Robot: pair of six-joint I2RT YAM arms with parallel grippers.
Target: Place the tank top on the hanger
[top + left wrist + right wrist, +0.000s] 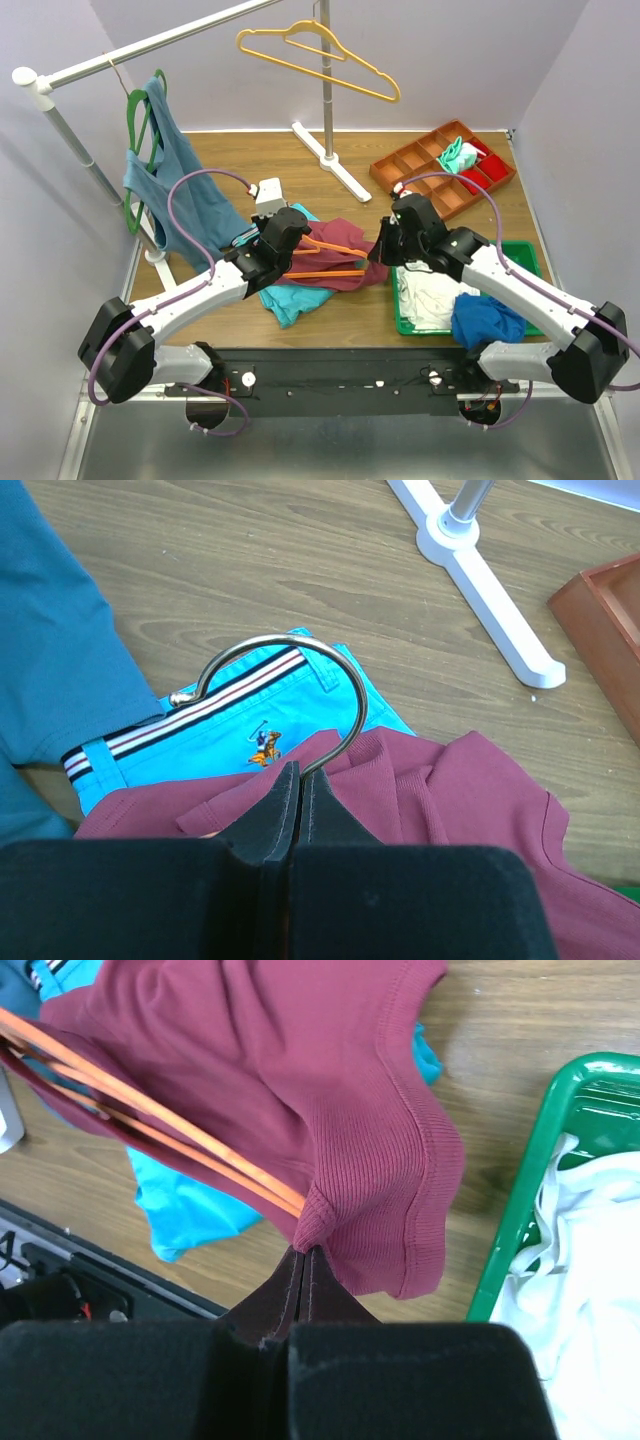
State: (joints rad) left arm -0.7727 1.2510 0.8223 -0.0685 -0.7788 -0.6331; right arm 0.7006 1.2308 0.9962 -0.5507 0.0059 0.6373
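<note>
The maroon tank top [340, 258] hangs bunched between my two arms at the table's middle, mostly under the orange hanger [335, 252]. My left gripper [300, 770] is shut on the stem of the hanger's metal hook [340, 680], with maroon cloth [450, 800] spread just beyond it. My right gripper [307, 1252] is shut on a pinched fold of the tank top [330, 1110], lifting its edge. The hanger's orange bars [150, 1125] run over the cloth to that fold. From above, the left gripper [290, 240] and the right gripper [383, 248] hold the hanger and the top from either side.
A turquoise garment [290, 295] lies under the tank top. A blue-grey top [175, 185] hangs on a green hanger at the left, and a yellow hanger [320, 55] hangs on the rail. A brown compartment tray [440, 175] and a green bin [525, 262] of clothes stand at the right. The rack's white foot [335, 160] stands behind.
</note>
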